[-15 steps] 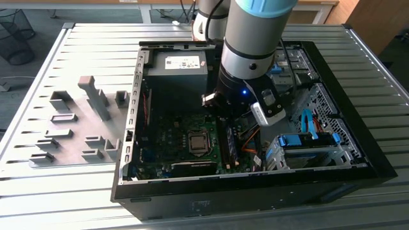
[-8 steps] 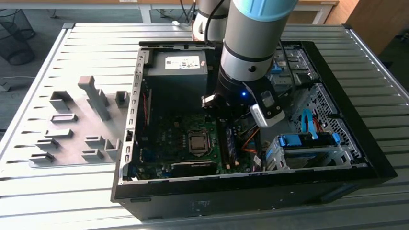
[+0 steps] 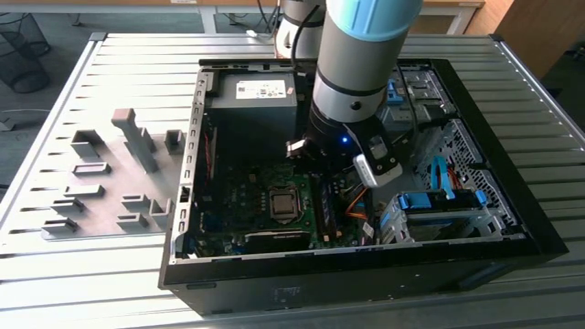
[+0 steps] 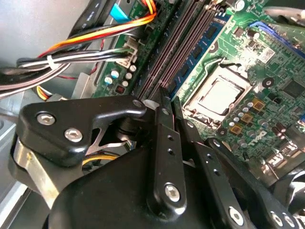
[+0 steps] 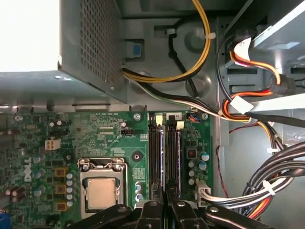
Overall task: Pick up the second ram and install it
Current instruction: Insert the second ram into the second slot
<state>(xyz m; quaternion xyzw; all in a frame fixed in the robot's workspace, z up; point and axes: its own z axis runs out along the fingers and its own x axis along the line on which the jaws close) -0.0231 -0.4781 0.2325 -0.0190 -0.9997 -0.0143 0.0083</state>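
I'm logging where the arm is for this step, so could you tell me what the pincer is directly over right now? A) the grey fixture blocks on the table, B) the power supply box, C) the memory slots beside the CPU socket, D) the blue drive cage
C: in both wrist views the pincer sits directly over the long memory slots next to the CPU socket, inside the open computer case.

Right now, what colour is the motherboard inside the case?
Green; the motherboard shows best in the first wrist view.

You see a green motherboard [image 5: 119, 143] with black memory slots [image 5: 164, 157], a silver CPU socket [image 5: 101, 191], orange, yellow and black cables [image 5: 248, 102], and grey fixture blocks [image 3: 109, 185] on the ribbed grey tabletop [image 3: 137, 68].
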